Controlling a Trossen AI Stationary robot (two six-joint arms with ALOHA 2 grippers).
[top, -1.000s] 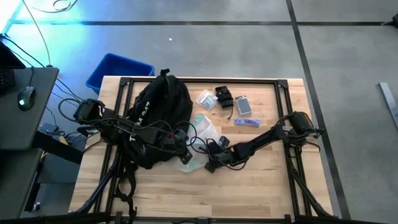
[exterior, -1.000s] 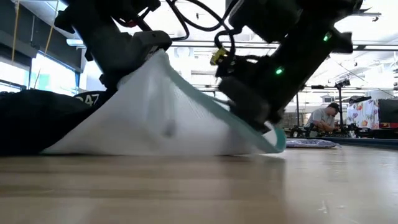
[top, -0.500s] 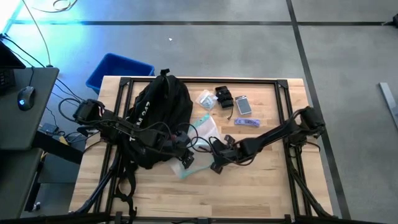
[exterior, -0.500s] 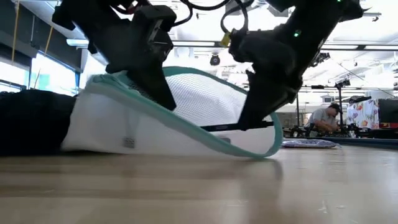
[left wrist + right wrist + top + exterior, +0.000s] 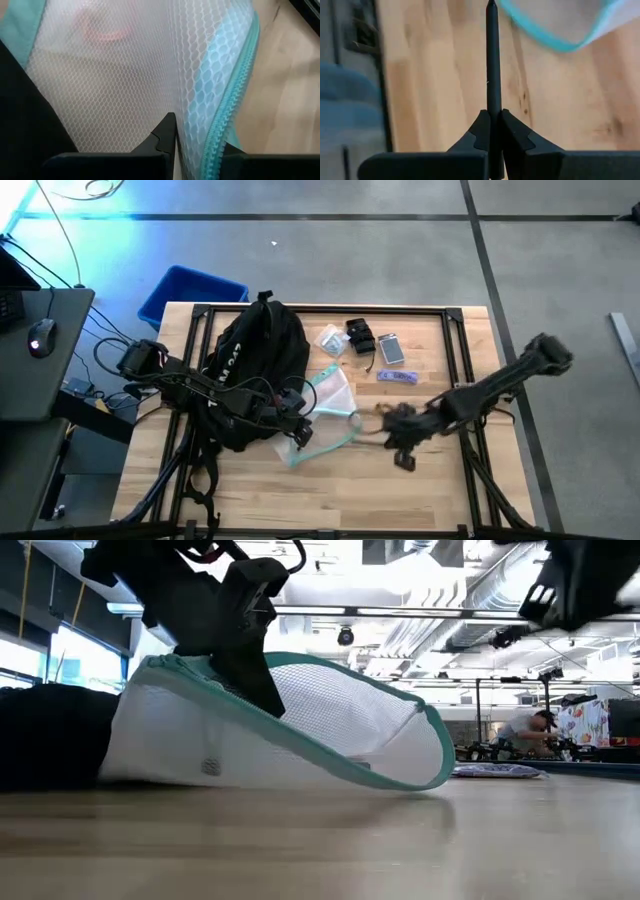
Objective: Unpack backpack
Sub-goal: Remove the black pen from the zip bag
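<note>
The black backpack lies flat on the table's left half, partly under my left arm. Beside it lies a white mesh pouch with a teal zipper edge. My left gripper is shut on the pouch, which fills the left wrist view. My right gripper hangs above the table to the right of the pouch, shut on a thin black pen-like rod. In the low view it shows only at the upper right. My left gripper pinches the pouch's upper mesh layer just beside the zipper edge, coming slanting down from the backpack's side. That edge is held raised; the pouch's underside lies on the table. My right gripper pinches the rod's near end between its two shut fingers. The rod runs straight on along the fingers, its tip toward the pouch. It is lifted clear of the table.
A blue bin stands off the table's far left corner. Small unpacked items lie at the far middle: a clear packet, a black object, a phone-like slab, a blue item. A person sits far behind.
My right gripper has drawn back from the pouch, rising and going toward the table's right edge with the black rod between its fingers. The pouch's raised edge has stayed up, now in an arch, while its underside stays on the table.
</note>
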